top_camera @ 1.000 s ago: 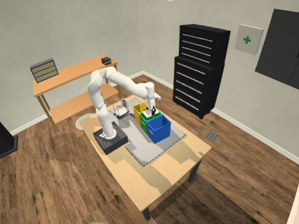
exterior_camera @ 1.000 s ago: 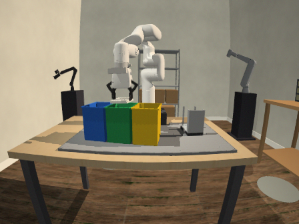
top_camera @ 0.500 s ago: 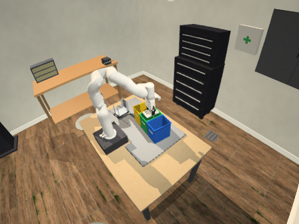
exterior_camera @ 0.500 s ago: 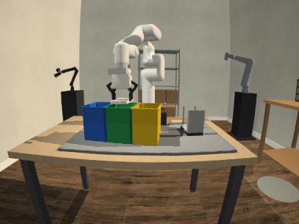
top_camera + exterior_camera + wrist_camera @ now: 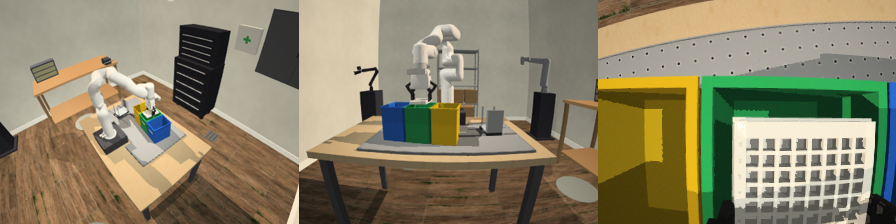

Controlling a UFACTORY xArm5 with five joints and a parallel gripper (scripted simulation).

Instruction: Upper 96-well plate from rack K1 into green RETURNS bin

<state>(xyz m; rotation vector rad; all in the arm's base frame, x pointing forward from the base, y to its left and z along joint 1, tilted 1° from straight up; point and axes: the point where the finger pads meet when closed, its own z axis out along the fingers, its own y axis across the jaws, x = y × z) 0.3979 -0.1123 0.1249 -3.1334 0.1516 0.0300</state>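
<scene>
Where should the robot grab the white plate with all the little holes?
Grab the plate by two opposite outer edges, coming straight down from above. It lies flat with its holes facing up, wide but thin, so only the rim gives the fingers something solid. The gripper straddles it this way over the green bin.
</scene>
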